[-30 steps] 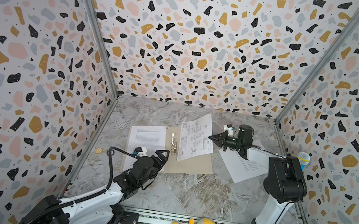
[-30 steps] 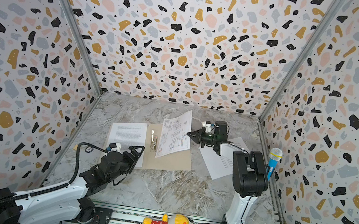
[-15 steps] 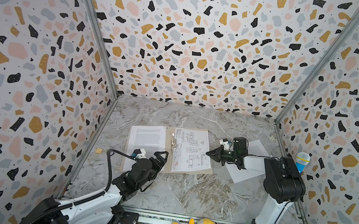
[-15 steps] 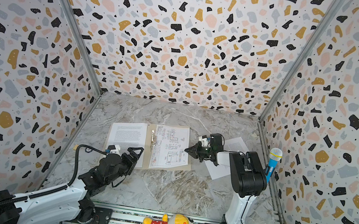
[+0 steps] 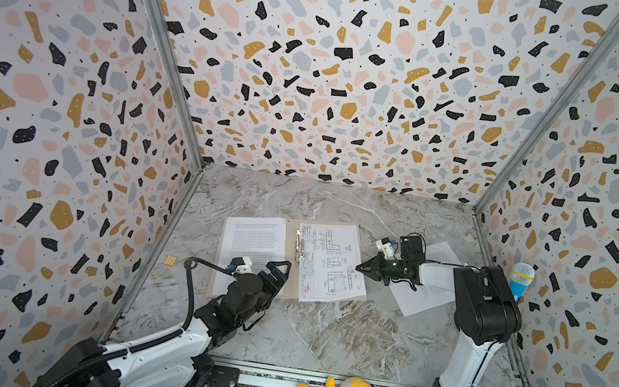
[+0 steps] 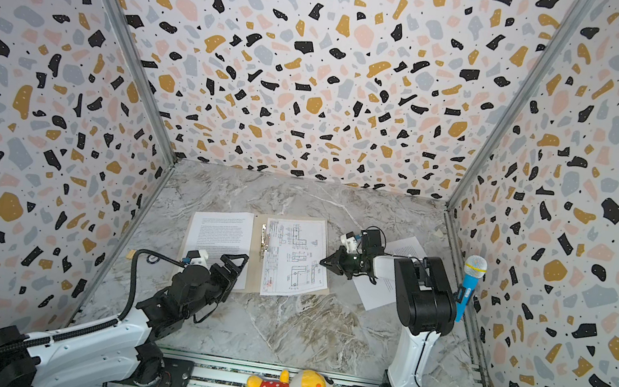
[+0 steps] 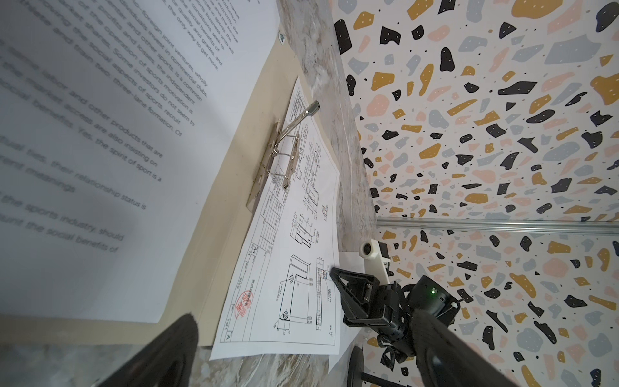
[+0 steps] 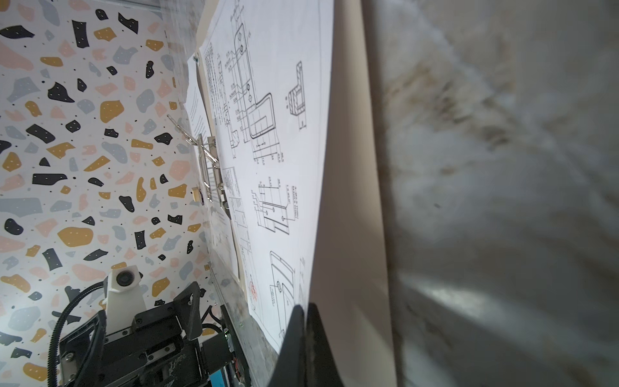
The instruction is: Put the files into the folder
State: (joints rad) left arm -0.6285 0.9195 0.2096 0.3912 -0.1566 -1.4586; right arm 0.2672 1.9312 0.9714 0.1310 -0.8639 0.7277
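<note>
Your right gripper (image 5: 358, 268) pinches the drawing sheet (image 5: 329, 267) by its right edge, flat inside the open folder (image 5: 293, 227). Your left gripper (image 5: 280, 264) gapes wide. The table (image 5: 319, 331) in front lies bare.

The drawing sheet (image 5: 330, 265) is down! A second ago it stood tilted up off the folder (image 5: 293, 226). Half a second ago it settled, and now it lies flat on the right half, its left edge by the clip (image 5: 298, 243). The right gripper (image 5: 358, 269) has come down with it, sliding from the sheet's far side toward the front. Its closed tips now sit low on the paper's right edge.
</note>
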